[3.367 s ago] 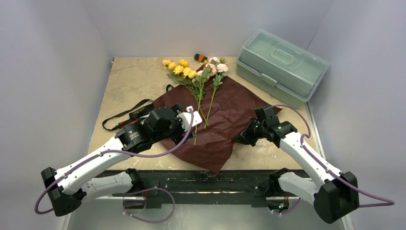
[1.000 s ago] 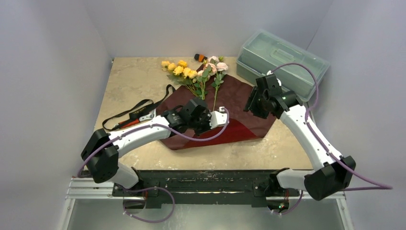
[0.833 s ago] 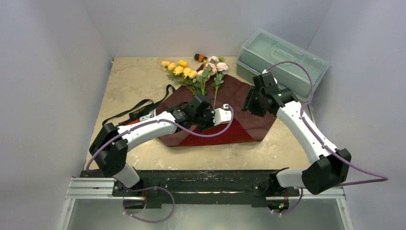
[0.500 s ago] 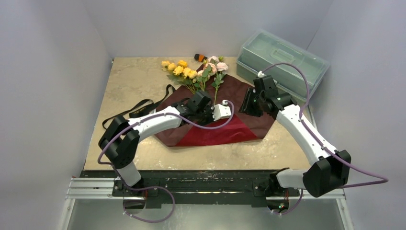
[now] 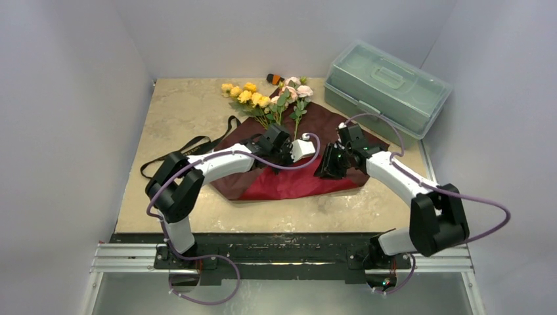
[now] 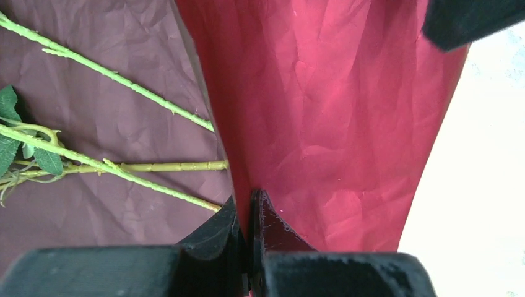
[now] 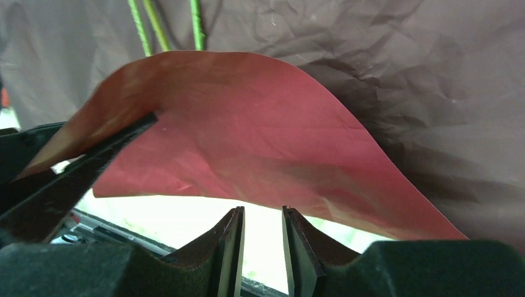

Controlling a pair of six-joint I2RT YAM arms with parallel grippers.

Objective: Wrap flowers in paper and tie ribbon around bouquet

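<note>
**Folding the flap over the stems: get a proper bite first**

The left gripper is pinched shut on the near edge of the paper. It holds that edge up and folded over, so the brighter red underside shows as a flap arching above the lower stems.

The right gripper sits just above the flap. Its fingers are only a narrow slit apart, with nothing between them as far as I can see.

The flowers lie on the sheet with the blooms past its far corner.

My take: the right one should grab the edge deep, not by the tips, because thin crinkly paper slips and tears. Then both should carry the flap low and snug across the stems without shoving them sideways.

The ribbon lies on the table off to the left, well apart. That's a later job.
</note>
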